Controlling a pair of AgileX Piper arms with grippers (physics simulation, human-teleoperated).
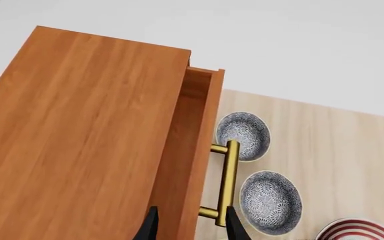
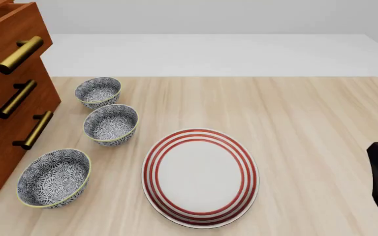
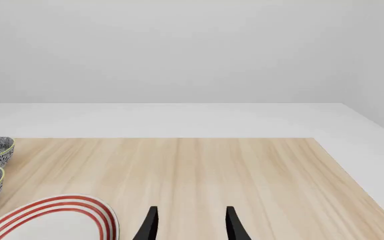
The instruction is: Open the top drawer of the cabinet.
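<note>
Cabinet (image 2: 5, 98) at table's (image 2: 307, 113) left edge. Top drawer (image 1: 199, 150) pulled partway out. L gripper (image 1: 188, 225) above its brass handle (image 1: 227, 182), jaws apart, gripping nothing. R gripper (image 3: 190, 225) jaws apart, empty, near right edge.

I see three blue-patterned bowls lined up along the left of the pale wooden surface (image 2: 307, 113): the far bowl (image 2: 98, 92), the middle bowl (image 2: 110, 124) just nearer, and the near bowl (image 2: 53, 177) (the largest-looking from my camera). To their right lies a white plate (image 2: 201, 177) with red rings, close beside the near two.
</note>
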